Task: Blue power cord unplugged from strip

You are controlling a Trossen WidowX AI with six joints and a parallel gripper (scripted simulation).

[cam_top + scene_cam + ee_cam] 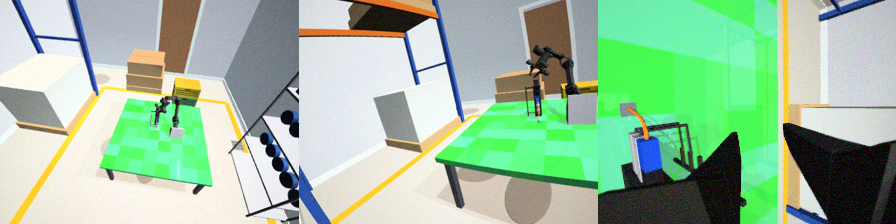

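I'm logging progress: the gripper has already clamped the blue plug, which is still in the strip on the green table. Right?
Not clamped. In the exterior view the gripper hangs above the blue plug, apart from it and holding nothing. The plug is still seated, on the green table.
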